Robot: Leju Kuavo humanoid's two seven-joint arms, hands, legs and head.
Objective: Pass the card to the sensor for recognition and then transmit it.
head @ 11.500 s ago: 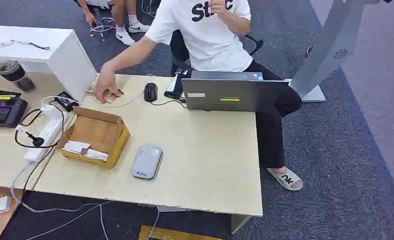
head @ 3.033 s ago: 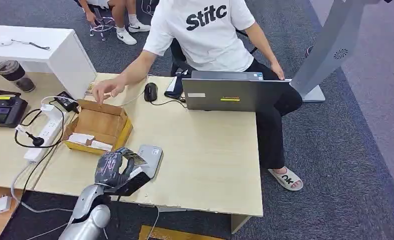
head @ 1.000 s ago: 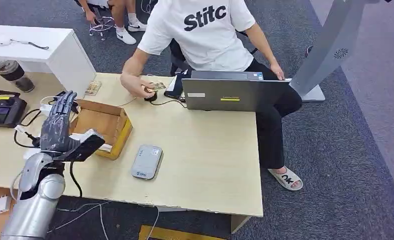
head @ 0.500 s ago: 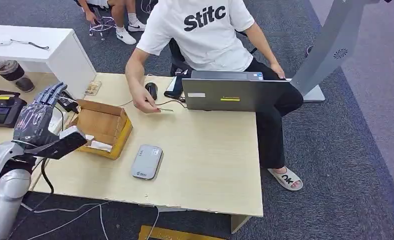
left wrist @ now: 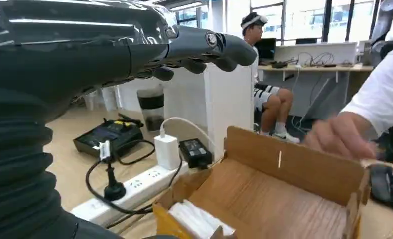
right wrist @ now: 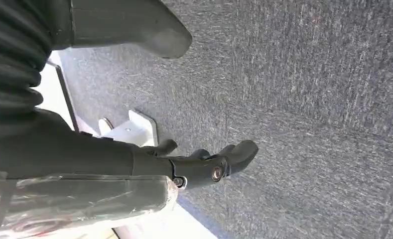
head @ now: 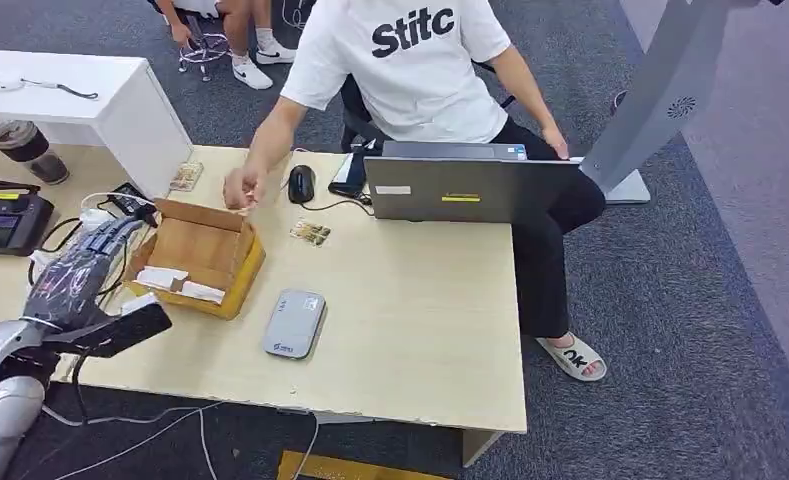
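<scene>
On a pale wooden desk (head: 420, 300), the card (head: 311, 233) lies flat between the cardboard box (head: 202, 258) and the laptop (head: 470, 188), far of the grey sensor (head: 295, 323). The left hand (head: 75, 280) hovers left of the box, fingers extended, empty. The right hand (right wrist: 204, 167) hangs over carpet, fingers loosely apart, empty.

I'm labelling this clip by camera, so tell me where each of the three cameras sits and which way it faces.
Head view: high on the body, looking down at the desk; the left hand enters lower left.
Left wrist view: behind the left hand, facing the cardboard box.
Right wrist view: behind the right hand, facing the carpet.
Shared: head and left wrist views both show the cardboard box and power strip.
</scene>
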